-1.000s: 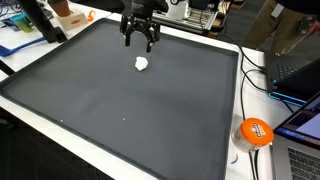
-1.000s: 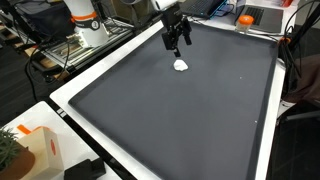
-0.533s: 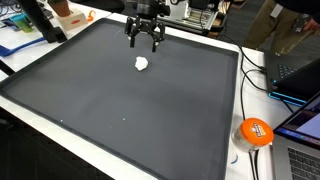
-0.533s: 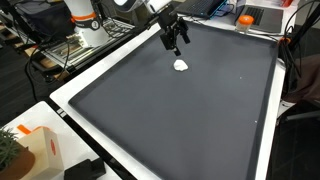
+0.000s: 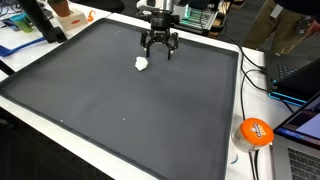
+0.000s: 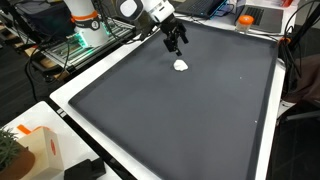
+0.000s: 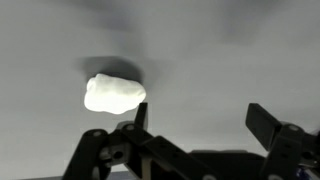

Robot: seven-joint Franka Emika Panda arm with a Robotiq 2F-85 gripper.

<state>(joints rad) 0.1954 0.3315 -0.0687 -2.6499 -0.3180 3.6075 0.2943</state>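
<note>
Hovering hand point(image 5: 160, 52), jaws spread — white lump point(image 5: 142, 64) just beside, on dark mat point(image 5: 140, 120).

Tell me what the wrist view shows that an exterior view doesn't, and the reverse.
Only the wrist view: the white lump up close, rounded and uneven, with its shadow, lying beside one finger of the gripper. Only an exterior view: the whole dark mat with its white border, and a jar with an orange lid beyond the mat's edge. Both: the gripper open with nothing between its fingers, and the white lump lying on the mat, not held.
</note>
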